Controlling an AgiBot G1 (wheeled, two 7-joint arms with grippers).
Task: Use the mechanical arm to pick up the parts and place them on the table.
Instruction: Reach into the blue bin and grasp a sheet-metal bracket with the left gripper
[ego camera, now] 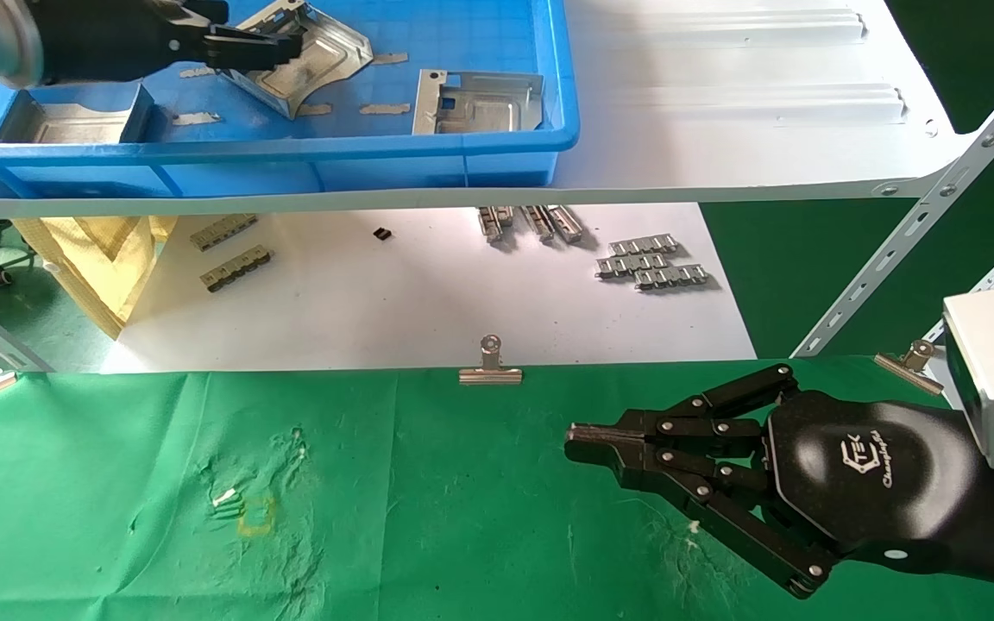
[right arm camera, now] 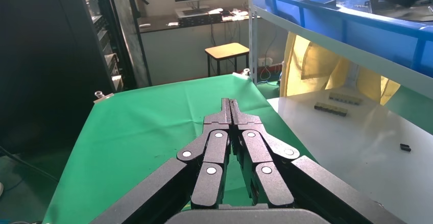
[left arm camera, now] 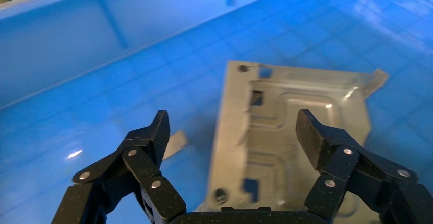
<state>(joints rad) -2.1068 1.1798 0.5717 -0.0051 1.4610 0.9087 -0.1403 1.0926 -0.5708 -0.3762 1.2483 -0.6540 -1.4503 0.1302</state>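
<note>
Our left gripper (left arm camera: 232,132) hangs with its black fingers (left arm camera: 153,137) spread wide over a silver stamped part (left arm camera: 286,132) inside the blue tray (ego camera: 497,142), gripping nothing. From the wrist camera the plate lies between and beyond the fingertips, its embossed channels and small square holes facing up. From the head camera the same gripper (ego camera: 268,47) reaches over the tilted middle part (ego camera: 324,65) in the tray. A second part (ego camera: 475,103) lies flat toward the tray's right end, and a third (ego camera: 74,116) sits at the left near the front wall. The tray rests on the white shelf board (ego camera: 721,112).

Our right gripper (ego camera: 579,435) is parked low over the green table (ego camera: 376,517), fingers (right arm camera: 230,112) pinched together to a point and empty. A binder clip (ego camera: 490,366) pins the cloth at its far edge. Beyond it, small toothed metal strips (ego camera: 652,263) lie on the lower white surface (ego camera: 393,302).
</note>
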